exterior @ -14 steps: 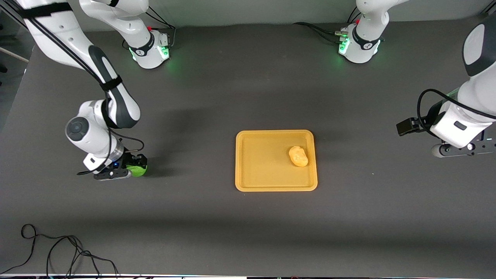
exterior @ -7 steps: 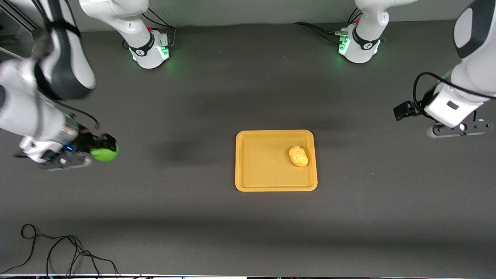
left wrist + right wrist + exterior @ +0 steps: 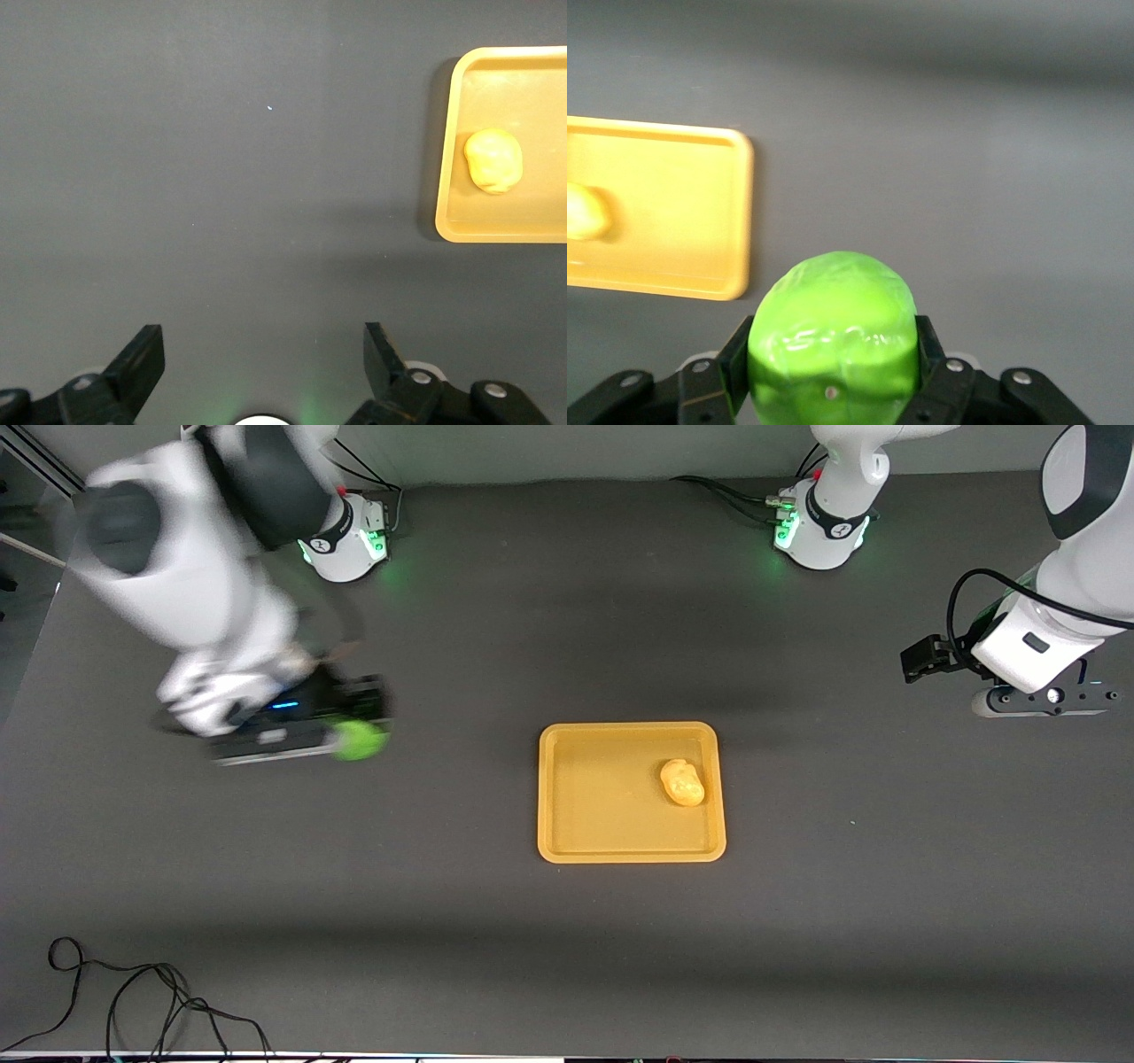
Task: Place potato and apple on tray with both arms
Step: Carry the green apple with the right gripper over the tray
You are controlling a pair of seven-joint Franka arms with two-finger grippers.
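Observation:
The yellow-orange tray [image 3: 567, 841] lies mid-table, with the yellow potato [image 3: 682, 782] on it toward the left arm's end. My right gripper [image 3: 354, 731] is shut on the green apple [image 3: 359, 740] and holds it in the air over bare table toward the right arm's end, apart from the tray. In the right wrist view the apple [image 3: 833, 332] fills the jaws, with the tray [image 3: 700, 221] and potato [image 3: 585, 212] farther off. My left gripper [image 3: 263, 367] is open and empty, over bare table at the left arm's end; its view shows the tray [image 3: 461, 226] and potato [image 3: 493, 159].
The two arm bases [image 3: 350, 536] [image 3: 819, 531] stand along the table's farthest edge. A loose black cable [image 3: 133, 1001] lies at the nearest edge toward the right arm's end. The table top is dark grey.
My right gripper has lifted the apple off the table, swung outward, then moved toward the tray. My left gripper has drawn back a little, away from the tray.

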